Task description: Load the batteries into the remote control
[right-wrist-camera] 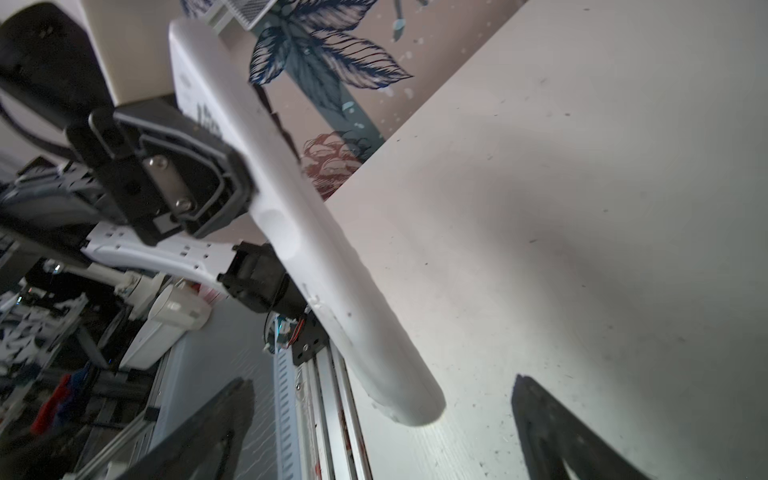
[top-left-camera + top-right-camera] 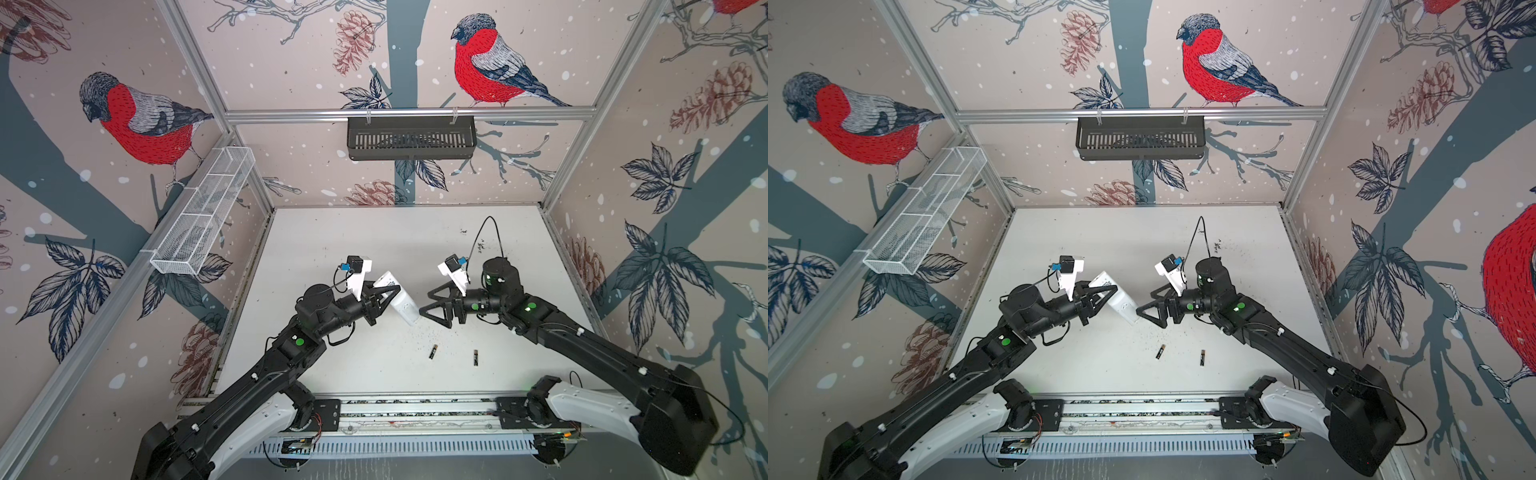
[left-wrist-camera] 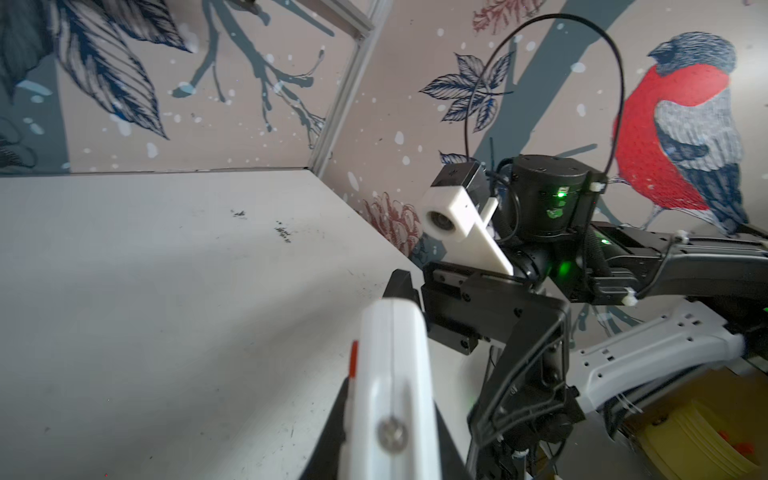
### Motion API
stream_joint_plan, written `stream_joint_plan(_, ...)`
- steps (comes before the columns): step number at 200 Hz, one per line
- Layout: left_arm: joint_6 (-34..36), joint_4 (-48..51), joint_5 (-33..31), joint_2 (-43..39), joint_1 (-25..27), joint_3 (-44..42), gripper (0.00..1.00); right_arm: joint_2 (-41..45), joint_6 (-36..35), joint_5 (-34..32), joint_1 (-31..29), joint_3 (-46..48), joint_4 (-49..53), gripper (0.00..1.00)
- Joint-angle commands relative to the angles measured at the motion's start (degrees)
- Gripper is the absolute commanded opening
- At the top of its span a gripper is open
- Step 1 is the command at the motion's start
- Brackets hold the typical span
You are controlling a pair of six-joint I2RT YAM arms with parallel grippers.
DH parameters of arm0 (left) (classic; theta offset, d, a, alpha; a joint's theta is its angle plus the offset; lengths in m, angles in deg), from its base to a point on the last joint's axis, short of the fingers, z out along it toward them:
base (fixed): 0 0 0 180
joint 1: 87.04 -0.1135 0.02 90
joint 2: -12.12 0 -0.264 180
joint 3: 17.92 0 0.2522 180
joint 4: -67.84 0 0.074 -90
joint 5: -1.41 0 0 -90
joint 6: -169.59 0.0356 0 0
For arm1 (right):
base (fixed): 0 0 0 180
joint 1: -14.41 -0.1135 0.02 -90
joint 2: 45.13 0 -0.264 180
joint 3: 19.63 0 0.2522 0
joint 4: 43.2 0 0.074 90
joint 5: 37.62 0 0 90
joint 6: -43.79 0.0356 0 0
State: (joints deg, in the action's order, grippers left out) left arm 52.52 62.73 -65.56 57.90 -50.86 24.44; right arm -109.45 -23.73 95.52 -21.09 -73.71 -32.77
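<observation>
Quick status from my end. Left gripper (image 2: 392,292) is clamped across the remote (image 2: 405,309) abt mid-body. It holds the remote tilted over the table (image 2: 332,249), w/ the free end sticking out toward the right gripper (image 2: 428,302). That low end doesn't touch the table.

Right gripper's jaws are spread wide w/ nothing in them. The remote's free end sits just in front of them, not touching afaict. In the right wrist view the remote (image 1: 332,270) runs diagonally and ends between the two spread fingers (image 1: 199,436), w/ a gap on both sides. Left wrist view shows the remote (image 3: 390,374) edge-on btwn the left jaws.

The batteries (image 2: 433,351) (image 2: 475,357) lie loose on the table, apart from each other. They're back toward the arm bases from both grippers, nearer the right one.
</observation>
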Motion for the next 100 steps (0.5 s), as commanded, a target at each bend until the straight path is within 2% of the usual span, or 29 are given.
stream_joint_plan(1,-1.88,-2.81,-6.87,-0.17,-0.24,-2.35,0.0,-2.45,8.05,-6.18,0.96,0.26,-5.63,1.0)
stream_joint_plan(30,-5.64,-8.83,-11.8,-0.53,-0.32,-7.97,0.0,-9.37,10.68,-9.55,-0.26,-1.88,-4.86,0.99)
stream_joint_plan(74,-9.13,-18.52,-20.31,-1.19,-0.28,-17.49,0.0,-16.54,13.95,-24.2,-7.86,-3.96,-3.23,1.0)
stream_joint_plan(100,-10.75,-22.79,-24.0,-0.76,-0.33,-21.84,0.0,-21.05,16.61,-28.24,-11.71,-5.92,-3.83,0.99)
